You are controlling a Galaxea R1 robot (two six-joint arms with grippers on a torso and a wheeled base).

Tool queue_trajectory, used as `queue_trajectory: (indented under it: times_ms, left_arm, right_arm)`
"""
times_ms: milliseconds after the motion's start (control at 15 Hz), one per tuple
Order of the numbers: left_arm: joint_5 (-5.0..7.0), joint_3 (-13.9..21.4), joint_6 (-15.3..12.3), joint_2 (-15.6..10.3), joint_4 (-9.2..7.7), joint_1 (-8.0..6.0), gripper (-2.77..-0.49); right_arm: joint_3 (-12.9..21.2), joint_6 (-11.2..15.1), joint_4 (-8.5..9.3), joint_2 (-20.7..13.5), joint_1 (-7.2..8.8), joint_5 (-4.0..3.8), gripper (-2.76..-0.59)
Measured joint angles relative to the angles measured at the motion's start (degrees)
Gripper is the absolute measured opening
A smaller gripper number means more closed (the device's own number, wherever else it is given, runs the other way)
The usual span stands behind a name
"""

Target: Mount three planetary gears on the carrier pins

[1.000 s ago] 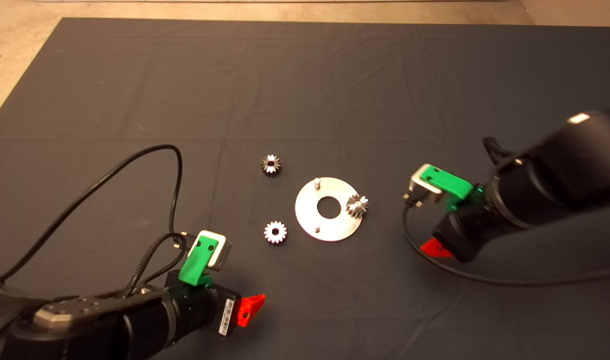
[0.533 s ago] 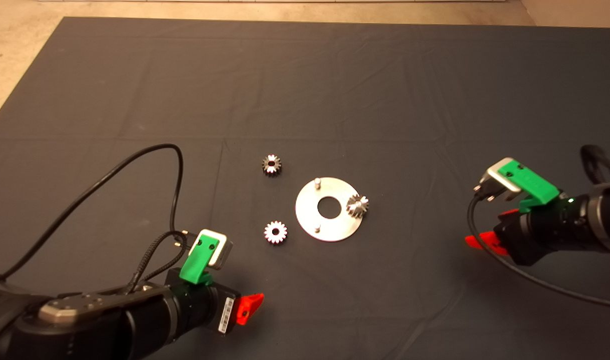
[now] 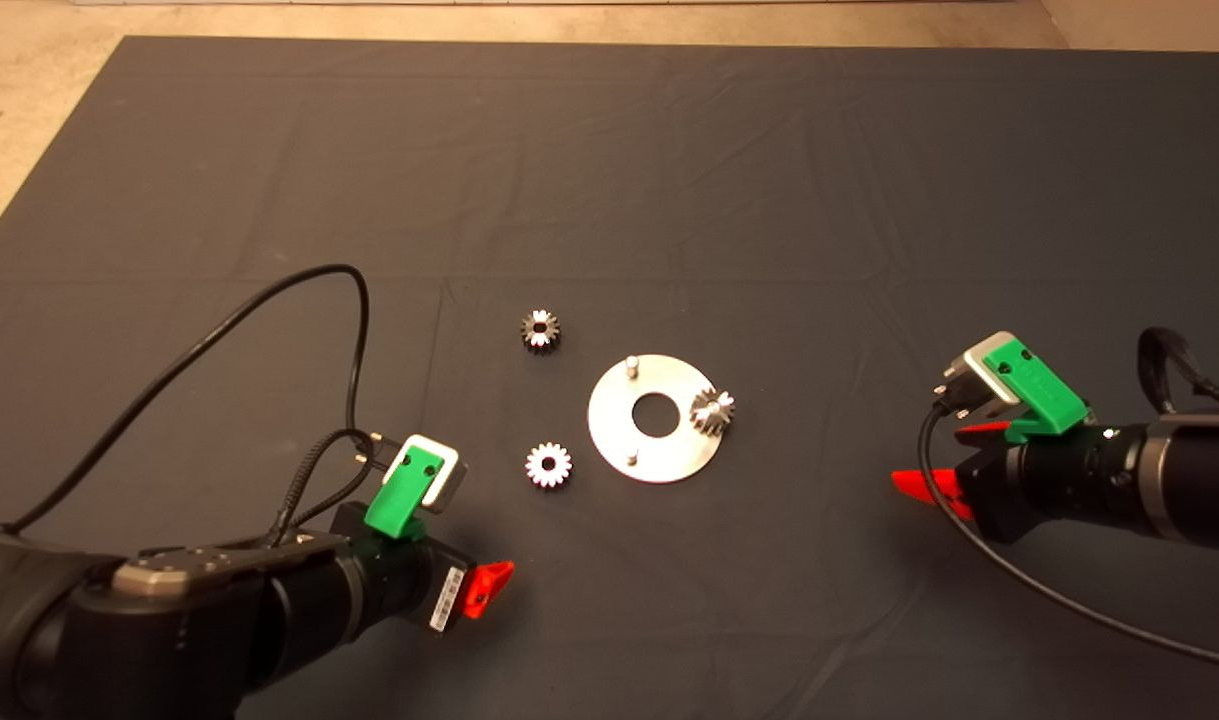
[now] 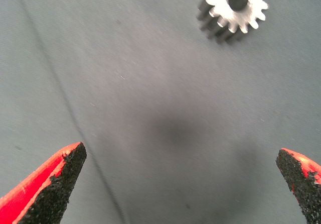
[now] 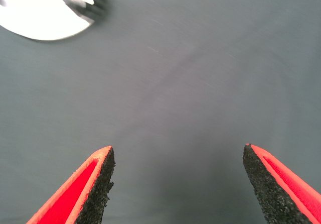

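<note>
The round steel carrier plate [image 3: 609, 425] lies mid-mat with two bare carrier pins [image 3: 631, 365] standing on it. One planetary gear [image 3: 712, 410] sits at the plate's right edge, over the third pin. Two more gears lie loose on the mat left of the plate, one farther back [image 3: 540, 329] and one nearer [image 3: 548, 465]. My left gripper [image 3: 484, 590] hovers at the lower left, open and empty, with the nearer gear [image 4: 233, 8] ahead of it. My right gripper [image 3: 944, 460] is open and empty, well right of the plate [image 5: 40, 13].
A black cable [image 3: 269, 310] loops over the mat from the left arm. Another cable [image 3: 1049, 590] trails below the right arm. Bare floor [image 3: 29, 120] borders the mat at the back left.
The right arm has pulled back to the right, away from the plate, leaving the gear on it. The left gripper shifted slightly; loose gears and plate stay put.
</note>
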Motion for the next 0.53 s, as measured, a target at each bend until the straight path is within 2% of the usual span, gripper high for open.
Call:
queue_trajectory:
  times_ms: [67, 133, 200, 333, 533]
  left_arm:
    - [0.01, -0.19, 0.30, 0.05, -0.67, -0.48, -0.50]
    - [0.07, -0.38, 0.80, -0.03, -2.16, -1.24, -0.50]
    - [0.16, -0.38, 1.40, -0.01, -3.67, -2.52, -0.50]
    - [0.03, -0.38, 1.81, 0.48, -4.82, -5.12, -0.50]
    - [0.06, -1.27, 2.33, 2.63, -6.30, -6.46, -0.50]
  right_arm:
    - [0.14, 0.01, -0.57, 0.02, -0.66, 1.34, -1.47]
    - [0.29, 0.01, -0.63, 0.05, -1.22, 2.15, -1.47]
    - [0.33, 0.01, -0.79, 0.02, -1.50, 2.29, -1.47]
    - [0.33, 0.01, -0.92, 0.00, -1.92, 2.09, -1.47]
    - [0.33, 0.00, -1.11, 0.02, -1.92, 2.07, -1.47]
